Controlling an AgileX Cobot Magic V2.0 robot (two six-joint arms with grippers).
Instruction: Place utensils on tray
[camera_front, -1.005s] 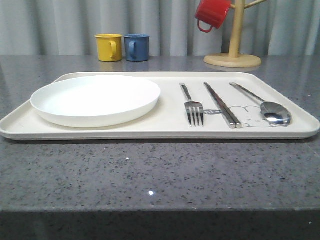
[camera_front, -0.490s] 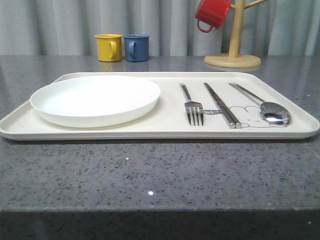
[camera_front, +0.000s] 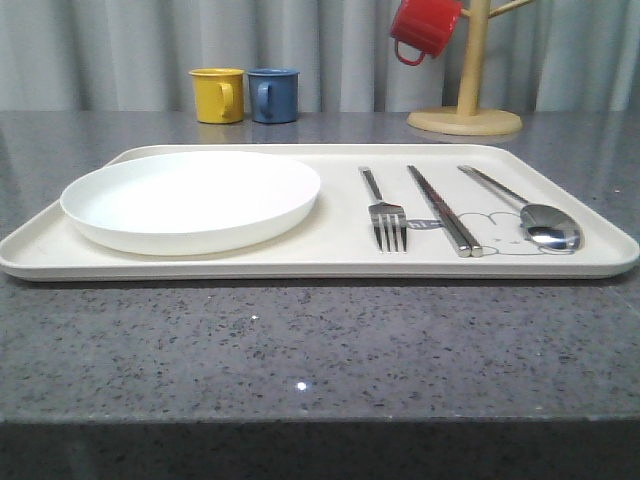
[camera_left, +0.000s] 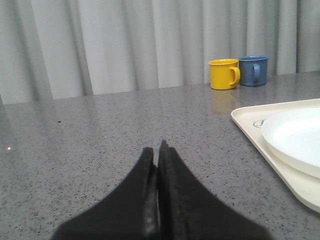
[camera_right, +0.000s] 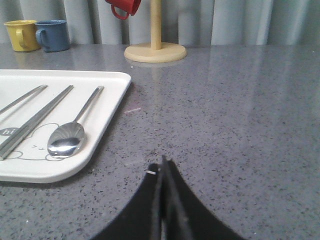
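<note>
The cream tray (camera_front: 330, 262) lies across the grey table. On its right half lie a silver fork (camera_front: 386, 214), a pair of chopsticks (camera_front: 444, 210) and a spoon (camera_front: 530, 213), side by side over the rabbit drawing. In the right wrist view the spoon (camera_right: 70, 135) and chopsticks (camera_right: 35, 121) rest on the tray (camera_right: 107, 120). My right gripper (camera_right: 161, 165) is shut and empty over bare table beside the tray's right edge. My left gripper (camera_left: 156, 150) is shut and empty over bare table, off the tray's (camera_left: 250, 131) left end.
A white plate (camera_front: 190, 198) fills the tray's left half. A yellow mug (camera_front: 218, 95) and a blue mug (camera_front: 273, 95) stand at the back. A wooden mug tree (camera_front: 466, 110) with a red mug (camera_front: 424, 27) hanging on it stands back right.
</note>
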